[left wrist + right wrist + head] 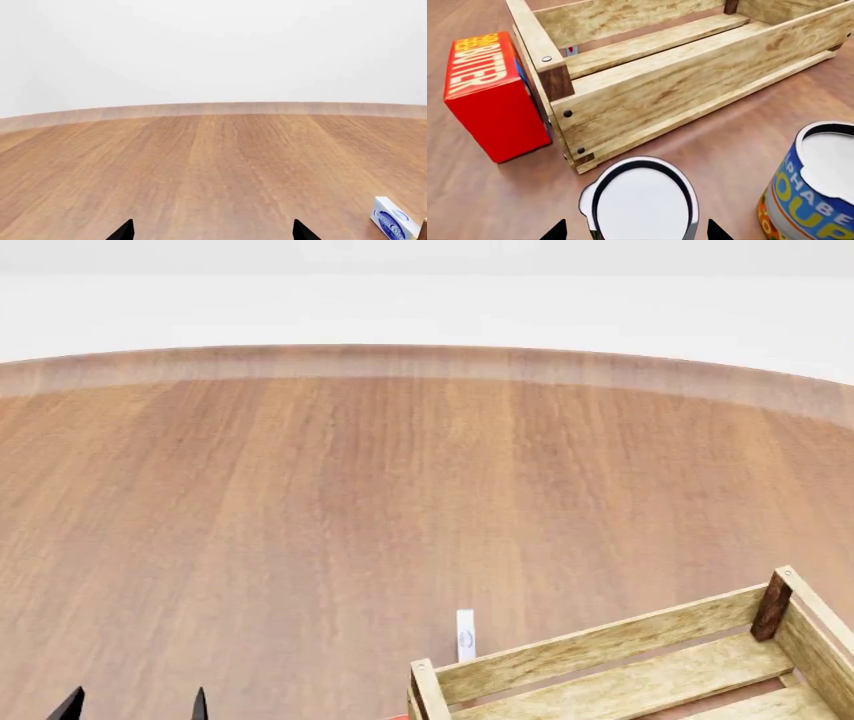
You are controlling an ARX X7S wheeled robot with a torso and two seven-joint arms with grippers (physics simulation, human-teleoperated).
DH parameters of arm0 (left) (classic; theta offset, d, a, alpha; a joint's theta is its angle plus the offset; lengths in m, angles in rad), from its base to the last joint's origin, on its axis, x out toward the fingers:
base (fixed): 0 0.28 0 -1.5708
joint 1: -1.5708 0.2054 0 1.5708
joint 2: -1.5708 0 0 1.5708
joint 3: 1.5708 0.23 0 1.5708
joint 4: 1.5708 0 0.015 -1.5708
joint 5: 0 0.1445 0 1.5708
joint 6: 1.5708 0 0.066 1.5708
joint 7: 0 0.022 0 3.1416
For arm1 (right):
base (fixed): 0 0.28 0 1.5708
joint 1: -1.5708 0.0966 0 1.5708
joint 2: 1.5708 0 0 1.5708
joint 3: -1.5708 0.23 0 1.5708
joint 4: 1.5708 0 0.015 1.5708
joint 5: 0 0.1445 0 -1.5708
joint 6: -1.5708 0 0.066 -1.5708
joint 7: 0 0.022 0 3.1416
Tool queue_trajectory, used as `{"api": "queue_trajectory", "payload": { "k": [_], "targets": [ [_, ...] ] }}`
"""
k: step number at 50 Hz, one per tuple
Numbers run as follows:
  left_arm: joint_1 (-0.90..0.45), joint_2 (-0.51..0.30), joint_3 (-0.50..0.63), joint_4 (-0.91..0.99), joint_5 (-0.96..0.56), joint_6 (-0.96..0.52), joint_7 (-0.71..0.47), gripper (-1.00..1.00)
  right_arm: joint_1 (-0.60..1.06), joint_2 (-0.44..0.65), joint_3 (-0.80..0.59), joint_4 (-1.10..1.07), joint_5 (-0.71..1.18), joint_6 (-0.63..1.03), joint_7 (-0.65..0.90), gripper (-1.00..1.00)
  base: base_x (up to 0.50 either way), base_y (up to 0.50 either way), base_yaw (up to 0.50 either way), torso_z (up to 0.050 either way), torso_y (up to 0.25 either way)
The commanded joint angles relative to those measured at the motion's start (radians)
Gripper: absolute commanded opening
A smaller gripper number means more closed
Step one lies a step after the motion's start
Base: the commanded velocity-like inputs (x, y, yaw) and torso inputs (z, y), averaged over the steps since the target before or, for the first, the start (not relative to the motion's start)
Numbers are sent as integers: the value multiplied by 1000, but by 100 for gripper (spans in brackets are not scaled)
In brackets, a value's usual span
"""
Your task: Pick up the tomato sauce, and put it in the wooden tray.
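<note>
Pale slatted wooden tray (660,90), dark brown corner posts. Red box (490,97), yellow lettering. Blue-and-yellow can (810,185). White-topped can (640,202). Brown-grained table (334,510).

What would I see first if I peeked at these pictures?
Probably the big wooden tray, empty, on the brown table. A bright red butter box sits right against one end of it. Near the tray's long side, a can with a pale top lies between the right gripper's fingers, beside a blue-and-yellow soup can.

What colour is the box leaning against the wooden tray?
Red box, yellow lettering; right wrist view.
</note>
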Motion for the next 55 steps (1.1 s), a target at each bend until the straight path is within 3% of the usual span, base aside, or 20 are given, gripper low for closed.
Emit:
{"api": "queue_trajectory", "payload": {
  "k": [1, 6, 7, 25, 41, 55],
  "targets": [
    [-2, -3, 5, 0, -3, 0, -4, 100, 5, 0, -3, 11, 8, -3, -3, 100, 0, 0, 0, 0, 0],
    [-2, -4, 6, 0, -4, 1, -6, 100, 15, -1, -7, 23, 5, 15, 0, 100, 0, 0, 0, 0, 0],
    [-2, -4, 7, 0, -5, 1, -6, 100, 13, 3, -14, 26, 0, -13, -20, -100, 0, 0, 0, 0, 0],
    [-4, -9, 13, -1, -10, 3, -12, 100, 17, 1, -13, 27, -17, -4, 10, -100, 1, 0, 0, 0, 0],
    [-7, -13, 21, -8, -10, 7, -14, 100, -152, 43, 5, -223, -731, -231, 315, -100, 0, 0, 0, 0, 0],
    [-7, -17, 25, -10, -13, 12, -17, 100, -156, 57, -3, -222, -750, -265, 347, -100, 0, 0, 0, 0, 0]
  ]
}}
